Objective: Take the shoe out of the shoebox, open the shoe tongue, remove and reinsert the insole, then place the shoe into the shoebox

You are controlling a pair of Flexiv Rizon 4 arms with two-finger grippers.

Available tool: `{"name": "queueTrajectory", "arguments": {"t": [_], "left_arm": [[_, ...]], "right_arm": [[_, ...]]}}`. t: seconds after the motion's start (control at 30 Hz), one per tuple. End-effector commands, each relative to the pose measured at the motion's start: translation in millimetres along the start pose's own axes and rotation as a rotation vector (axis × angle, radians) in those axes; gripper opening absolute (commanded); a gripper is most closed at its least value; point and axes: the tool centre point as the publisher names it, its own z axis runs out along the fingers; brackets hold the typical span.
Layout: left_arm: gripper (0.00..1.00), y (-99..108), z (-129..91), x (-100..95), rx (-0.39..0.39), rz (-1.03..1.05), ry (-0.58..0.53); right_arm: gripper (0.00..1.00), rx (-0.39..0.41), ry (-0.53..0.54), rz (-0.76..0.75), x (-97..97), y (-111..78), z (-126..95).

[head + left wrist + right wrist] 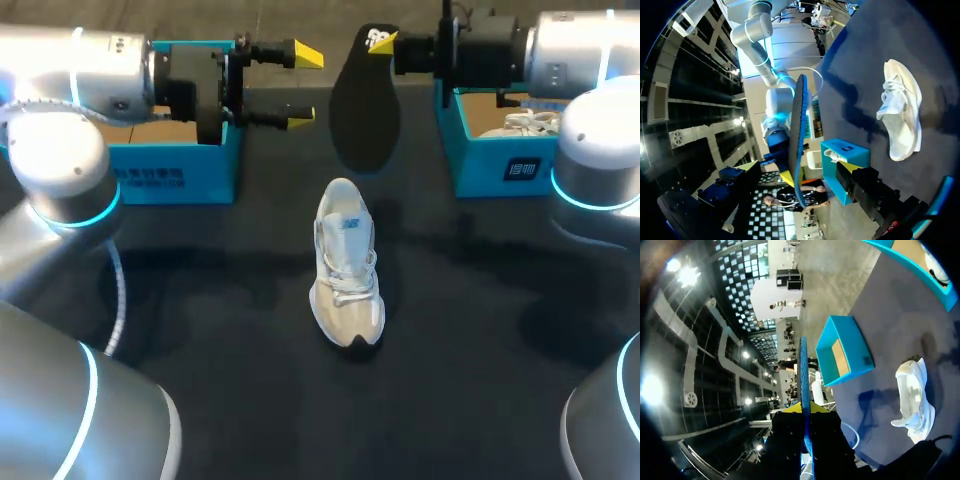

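Head view: right tool [385,42] pinches the black insole [365,110], left tool [305,85] gapes wide, white shoe [345,265] stands on table [200,330].

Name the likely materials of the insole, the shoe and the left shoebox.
Insole: thin, matte black face with a blue edge, probably foam under fabric. Shoe: white, soft-looking textile upper with laces; sole likely foam or rubber. Left shoebox: cardboard, teal outside, plain brown inside.

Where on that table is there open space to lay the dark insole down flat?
Bare table lies either side of the white shoe, in front of the left box and the right box. Between the boxes it is crowded: the open left gripper and the right gripper holding the insole hang there.
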Motion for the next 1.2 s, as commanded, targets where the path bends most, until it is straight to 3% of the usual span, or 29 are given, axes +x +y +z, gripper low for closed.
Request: {"name": "queueTrajectory", "arguments": {"t": [0.03, 0.13, 0.23, 0.4, 0.43, 0.5, 0.53, 0.63, 0.9, 0.93, 0.97, 1.0, 1.2], "left_arm": [[1.0, -2, 11, 0.9, 0.0, 0.007, -0.07], [1.0, -4, 15, 0.8, 0.002, 0.012, -0.078], [0.93, -4, 18, 1.2, 0.003, 0.01, -0.087], [0.49, -3, 23, 3.1, 0.011, 0.009, -0.084], [0.47, -3, 23, 3.9, 0.012, 0.008, -0.084], [0.31, -2, 25, 5.8, 0.014, 0.007, -0.083], [0.3, -2, 25, 6.0, 0.014, 0.006, -0.083], [0.03, 0, 29, 8.6, 0.018, 0.001, -0.086], [0.0, -1, 37, 13.8, 0.041, -0.008, -0.091], [0.0, -1, 38, 14.0, 0.044, -0.011, -0.093], [0.0, -1, 38, 14.1, 0.045, -0.013, -0.094], [0.0, -1, 37, 14.1, 0.046, -0.014, -0.094], [0.0, -2, 25, 7.2, 0.05, -0.037, -0.114]], "right_arm": [[0.0, 0.002, 0.001, 0.016, -4.0, 2.8, 20], [0.0, 0.01, -0.005, 0.025, -9.3, 1.3, 25], [0.0, 0.012, 0.0, 0.032, -10.2, -1.0, 28], [0.0, 0.015, 0.007, 0.033, -10.0, -1.6, 27], [0.0, 0.015, 0.008, 0.034, -10.0, -1.7, 27], [0.0, 0.014, 0.017, 0.032, -9.8, -1.7, 27], [0.0, 0.014, 0.017, 0.032, -9.6, -1.7, 27], [0.0, 0.015, 0.021, 0.03, -8.7, -2.0, 27], [0.0, 0.015, 0.036, 0.026, -11.9, -6.6, 27], [0.18, 0.022, 0.036, 0.013, -11.6, -7.7, 26], [0.84, 0.028, 0.032, 0.006, -11.7, -8.1, 26], [1.0, 0.026, 0.034, -0.008, -12.1, -9.0, 25], [1.0, 0.053, 0.041, -0.131, -15.5, -17.8, 11]]}}
